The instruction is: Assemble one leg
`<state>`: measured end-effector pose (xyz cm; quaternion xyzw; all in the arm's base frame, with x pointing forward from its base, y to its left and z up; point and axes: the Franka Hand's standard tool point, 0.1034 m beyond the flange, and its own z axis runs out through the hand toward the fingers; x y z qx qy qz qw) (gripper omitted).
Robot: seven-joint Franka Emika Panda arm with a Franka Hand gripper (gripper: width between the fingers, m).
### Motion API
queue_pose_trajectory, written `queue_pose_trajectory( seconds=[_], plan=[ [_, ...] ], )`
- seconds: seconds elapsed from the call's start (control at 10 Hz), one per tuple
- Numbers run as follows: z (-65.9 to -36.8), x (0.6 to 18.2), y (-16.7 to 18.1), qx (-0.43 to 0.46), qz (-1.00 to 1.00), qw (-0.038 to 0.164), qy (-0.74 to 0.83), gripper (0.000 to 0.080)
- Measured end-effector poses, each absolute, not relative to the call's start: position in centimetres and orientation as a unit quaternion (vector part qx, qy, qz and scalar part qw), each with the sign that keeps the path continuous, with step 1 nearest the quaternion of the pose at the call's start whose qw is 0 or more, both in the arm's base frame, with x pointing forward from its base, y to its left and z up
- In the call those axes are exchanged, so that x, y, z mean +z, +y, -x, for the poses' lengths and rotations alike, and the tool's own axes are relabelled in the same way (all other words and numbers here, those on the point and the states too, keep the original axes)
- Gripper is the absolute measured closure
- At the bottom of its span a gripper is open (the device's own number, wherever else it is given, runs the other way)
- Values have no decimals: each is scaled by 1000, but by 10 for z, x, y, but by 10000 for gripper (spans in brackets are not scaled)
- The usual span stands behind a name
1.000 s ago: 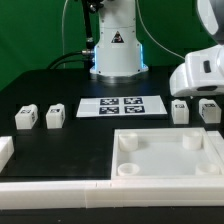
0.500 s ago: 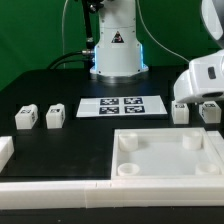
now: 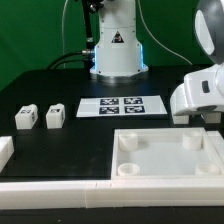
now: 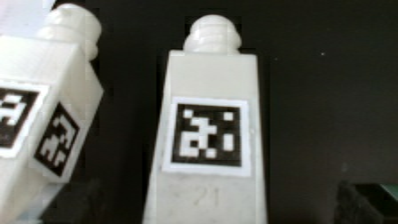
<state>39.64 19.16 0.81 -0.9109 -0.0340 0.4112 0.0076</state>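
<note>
While hovering over the small white tagged plastic leg, the pincer is hiding its opening; align squarely first.

One leg cut by edge, wrist view blurred

Two legs stand at the exterior view's left of the marker board.

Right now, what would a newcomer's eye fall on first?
The large white end effector hangs low at the exterior view's right, just behind the white tray piece. In the wrist view one leg fills the middle, its black-and-white tag facing the camera, with a second leg close beside it.
</note>
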Motion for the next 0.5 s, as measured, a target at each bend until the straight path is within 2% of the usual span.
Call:
queue_pose_trajectory(
  seconds=[0.3,0.5],
  plan=[
    [-397,7,189,411,911,7,-32,177],
    [-398,7,189,409,912,7,-33,512]
  ],
)
